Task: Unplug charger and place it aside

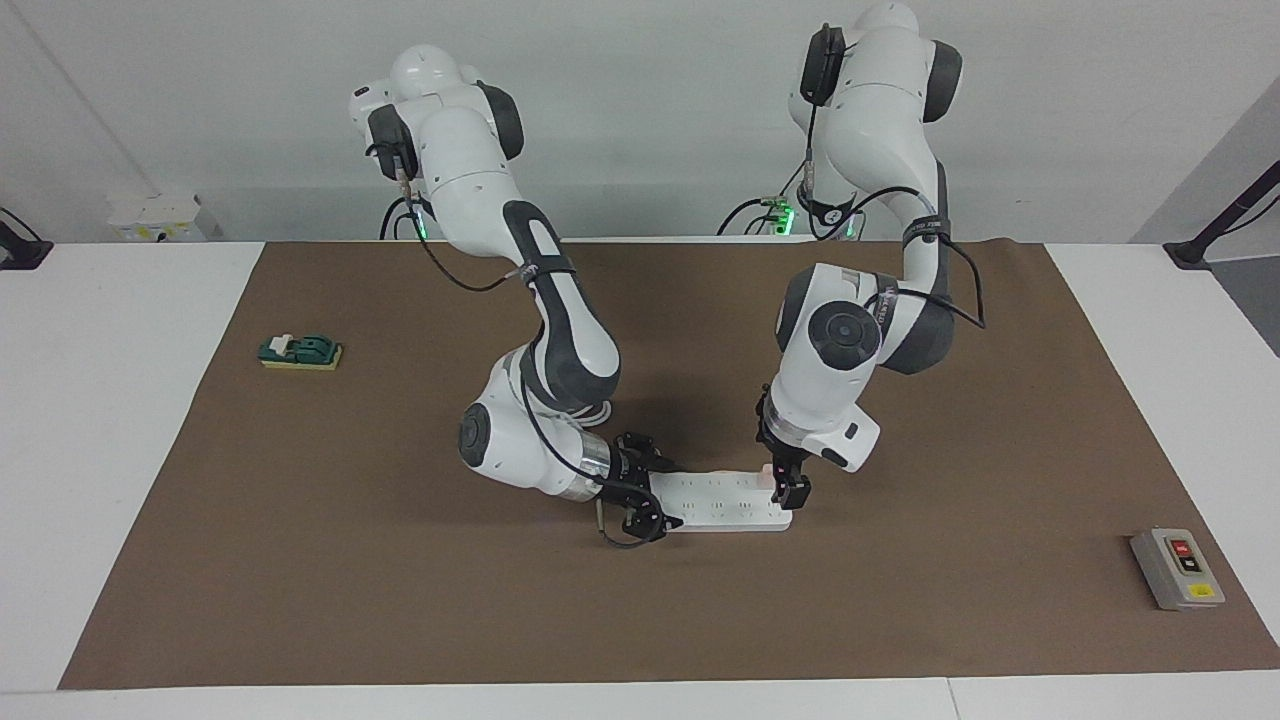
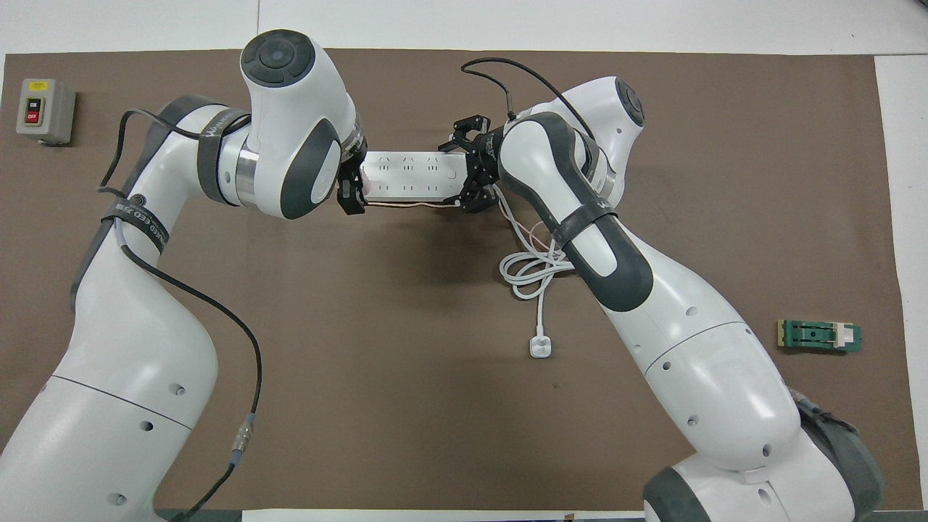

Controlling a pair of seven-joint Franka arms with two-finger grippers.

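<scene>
Pink charger [image 1: 766,474] — between left jaws

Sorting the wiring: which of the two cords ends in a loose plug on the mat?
The thicker white cord, coiled nearer the robots than the power strip; the thin pink cable runs along the strip's edge.

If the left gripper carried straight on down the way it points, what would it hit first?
Most likely the pink charger, plugged into the power strip at its left-arm end; the left gripper points down right at it, though contact isn't clear.

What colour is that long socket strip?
White; the power strip shows best in the facing view.
</scene>
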